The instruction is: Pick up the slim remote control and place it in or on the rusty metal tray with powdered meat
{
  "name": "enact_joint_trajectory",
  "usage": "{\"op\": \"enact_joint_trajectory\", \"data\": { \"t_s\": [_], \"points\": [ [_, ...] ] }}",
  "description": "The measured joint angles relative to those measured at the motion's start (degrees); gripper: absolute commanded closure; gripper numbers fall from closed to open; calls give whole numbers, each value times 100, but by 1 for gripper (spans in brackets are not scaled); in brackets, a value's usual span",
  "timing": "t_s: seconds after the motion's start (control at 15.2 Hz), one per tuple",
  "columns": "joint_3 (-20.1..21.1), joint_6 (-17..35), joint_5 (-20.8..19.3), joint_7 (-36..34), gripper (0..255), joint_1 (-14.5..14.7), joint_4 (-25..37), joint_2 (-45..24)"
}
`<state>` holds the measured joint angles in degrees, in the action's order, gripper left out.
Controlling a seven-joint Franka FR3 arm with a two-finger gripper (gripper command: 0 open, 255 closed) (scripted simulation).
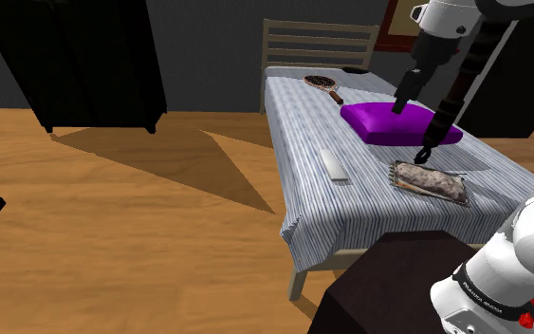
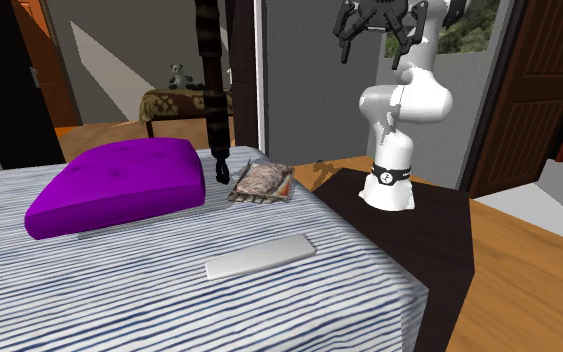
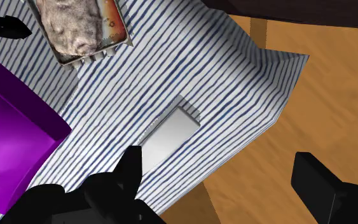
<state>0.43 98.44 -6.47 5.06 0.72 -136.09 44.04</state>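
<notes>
Hanging high over the bed (image 3: 234, 76) with the tool (image 3: 217, 162) spread wide and gripping nothing. Straight beneath, close to the bed's side edge and near its foot corner: pale slim remote (image 3: 171, 133), flat on the striped sheet. Further in, apart from it, rusty tray (image 3: 75, 62) of mottled meat beside a purple cushion (image 3: 12, 140).

In the second exterior view the white arm (image 2: 404, 105) stands upright, right of centre. A black band circles its lower part and dark joints crown it at the frame's top edge. In the shoulder view its white lower part sits in the lower right corner, and another white segment shows at the upper right. The end effector (image 3: 217, 159) points downward, with its two black fingers (image 3: 131, 170) spread wide apart.
</notes>
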Motion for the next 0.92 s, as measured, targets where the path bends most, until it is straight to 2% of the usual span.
{"op": "enact_joint_trajectory", "data": {
  "t_s": [0.13, 0.26, 0.92],
  "points": [
    [3, 65, 8, -55, 0, -20, -15, -64],
    [-18, 356, 18, -216, 0, -94, -116, -300],
    [-67, 1922, 143, -1266, 0, -472, -101, -2132]
  ]
}}
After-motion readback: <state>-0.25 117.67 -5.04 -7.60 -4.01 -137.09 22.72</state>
